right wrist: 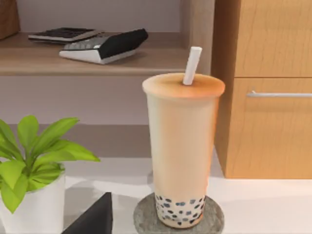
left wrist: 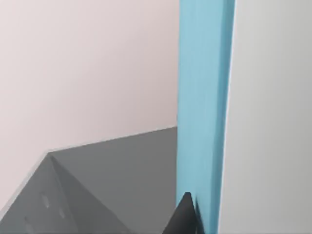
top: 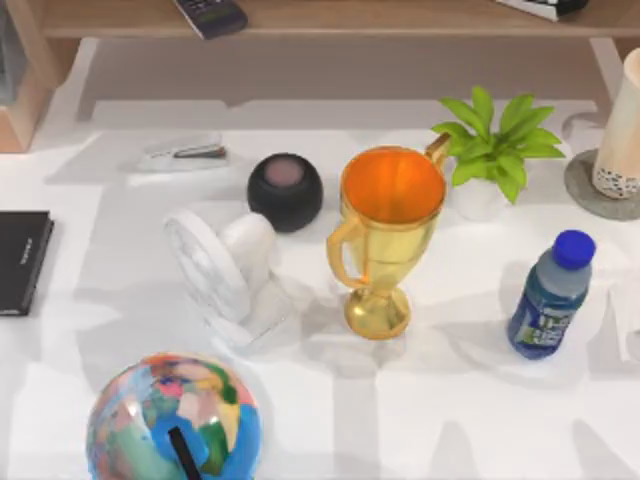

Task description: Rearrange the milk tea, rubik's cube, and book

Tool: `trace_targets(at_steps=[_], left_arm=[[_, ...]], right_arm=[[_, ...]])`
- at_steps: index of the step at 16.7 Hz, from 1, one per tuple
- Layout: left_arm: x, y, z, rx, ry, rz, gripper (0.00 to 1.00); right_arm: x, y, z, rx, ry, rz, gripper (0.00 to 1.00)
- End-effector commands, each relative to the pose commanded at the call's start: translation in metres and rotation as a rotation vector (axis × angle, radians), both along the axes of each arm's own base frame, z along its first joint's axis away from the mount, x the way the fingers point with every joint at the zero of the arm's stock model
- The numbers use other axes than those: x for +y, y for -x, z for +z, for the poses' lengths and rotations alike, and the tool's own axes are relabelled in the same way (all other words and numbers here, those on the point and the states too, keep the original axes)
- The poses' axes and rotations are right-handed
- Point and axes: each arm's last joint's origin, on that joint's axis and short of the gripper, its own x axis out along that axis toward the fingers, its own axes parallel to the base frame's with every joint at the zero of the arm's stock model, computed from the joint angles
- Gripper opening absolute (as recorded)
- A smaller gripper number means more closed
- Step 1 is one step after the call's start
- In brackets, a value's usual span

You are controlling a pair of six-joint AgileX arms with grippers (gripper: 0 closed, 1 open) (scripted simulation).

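The milk tea (right wrist: 183,151) is a tall cream-beige cup with a white straw and dark pearls at the bottom. It stands upright on a round grey coaster (right wrist: 146,219) at the table's far right edge (top: 625,130). In the right wrist view a dark part of my right gripper (right wrist: 92,219) pokes in low, short of the cup and apart from it. In the left wrist view a dark tip of my left gripper (left wrist: 185,219) rests against a pale blue upright band (left wrist: 202,112) beside a white surface; I cannot tell what the band is. The rubik's cube is out of view.
A potted plant (top: 495,150) stands just left of the milk tea, with a blue-capped bottle (top: 550,295) nearer the front. A gold trophy (top: 385,240), black speaker (top: 285,190), white fan (top: 220,265), stapler (top: 185,150), globe (top: 175,420) and flat black book (top: 20,260) fill the middle and left.
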Motion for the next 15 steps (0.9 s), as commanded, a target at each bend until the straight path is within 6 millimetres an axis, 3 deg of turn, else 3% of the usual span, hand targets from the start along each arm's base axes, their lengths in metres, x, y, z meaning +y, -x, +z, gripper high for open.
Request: trace_targets(at_steps=[4, 7, 11, 15], left_arm=[[0.001, 0.049, 0.008, 0.002, -0.359, 0.053, 0.00], [0.000, 0.085, -0.009, 0.051, -0.679, 0.084, 0.00], [-0.006, 0.127, -0.061, 0.174, -1.035, 0.058, 0.00], [-0.026, 0.157, -0.135, 0.323, -1.253, -0.097, 0.00]], right_arm=[[0.000, 0.000, 0.000, 0.000, 0.000, 0.000, 1.00], [0.000, 0.000, 0.000, 0.000, 0.000, 0.000, 1.00], [0.000, 0.000, 0.000, 0.000, 0.000, 0.000, 1.00], [0.000, 0.000, 0.000, 0.000, 0.000, 0.000, 1.00]])
